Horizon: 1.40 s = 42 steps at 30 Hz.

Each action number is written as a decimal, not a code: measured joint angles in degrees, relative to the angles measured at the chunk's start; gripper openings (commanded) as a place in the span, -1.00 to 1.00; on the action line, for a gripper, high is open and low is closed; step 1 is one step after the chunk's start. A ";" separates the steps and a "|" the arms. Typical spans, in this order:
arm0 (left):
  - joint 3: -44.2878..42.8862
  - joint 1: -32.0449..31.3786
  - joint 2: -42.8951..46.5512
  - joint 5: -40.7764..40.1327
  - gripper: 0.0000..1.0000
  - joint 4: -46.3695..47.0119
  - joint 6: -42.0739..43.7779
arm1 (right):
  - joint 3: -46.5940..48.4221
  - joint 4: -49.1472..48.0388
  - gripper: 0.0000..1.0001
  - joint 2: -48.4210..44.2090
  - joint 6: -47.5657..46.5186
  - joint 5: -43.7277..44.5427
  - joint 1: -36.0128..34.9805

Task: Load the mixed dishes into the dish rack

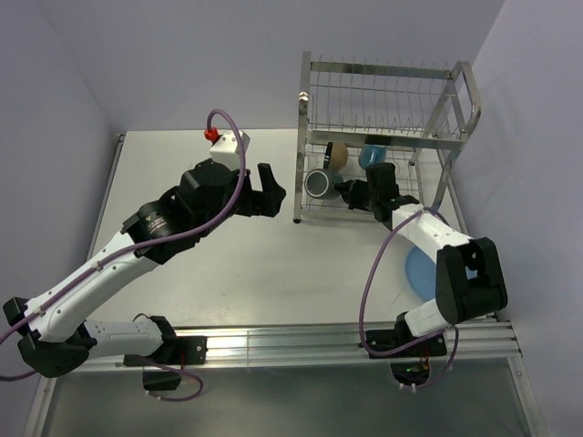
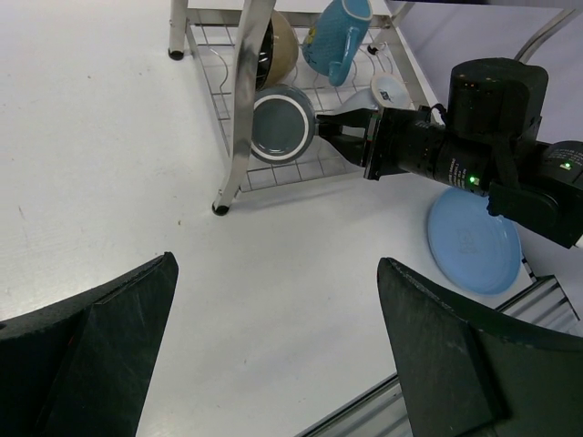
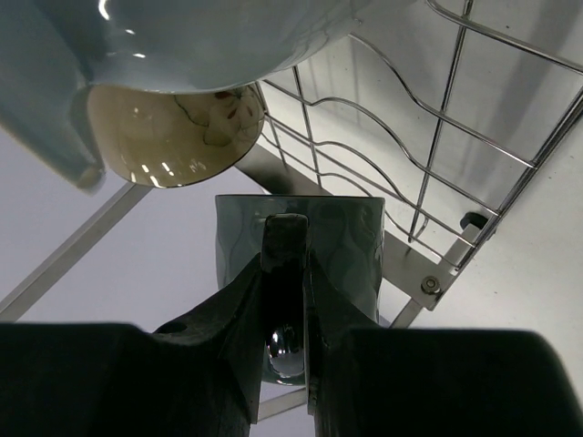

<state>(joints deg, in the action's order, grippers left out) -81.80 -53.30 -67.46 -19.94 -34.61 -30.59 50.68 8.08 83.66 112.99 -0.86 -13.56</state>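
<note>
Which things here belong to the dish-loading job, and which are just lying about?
Job: rack, grey mug in the right end effector, blue mug, bowl, white mug, blue plate.
Lying about: purple cables, metal rail.

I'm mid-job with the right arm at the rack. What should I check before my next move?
1. Grip: right gripper shut on dark grey mug handle: ok.
2. Placement: mug lies sideways inside dish rack, lower tier: ok.
3. Mug's weight fully on the wires: cannot tell.
4. Other arm: left gripper open, empty, apart from rack: ok.
5. Remaining load: light blue plate racked: not ok, it lies on the table.
</note>
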 measured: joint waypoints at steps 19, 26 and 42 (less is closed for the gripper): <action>0.00 3.63 -2.40 3.06 0.96 0.02 -0.02 | 2.93 6.12 -1.00 1.05 0.09 -4.61 0.63; 0.02 4.85 -2.40 3.63 0.96 0.02 -0.02 | 2.25 6.47 -1.00 1.05 0.11 -5.60 1.46; 0.02 7.10 -2.97 4.90 0.96 -0.37 0.00 | -0.13 1.46 0.07 2.08 0.72 -7.63 1.99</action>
<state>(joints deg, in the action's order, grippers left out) -81.78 -46.19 -70.43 -15.05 -34.98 -30.59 50.54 9.54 85.73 113.71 -8.49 -11.57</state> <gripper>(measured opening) 0.980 0.348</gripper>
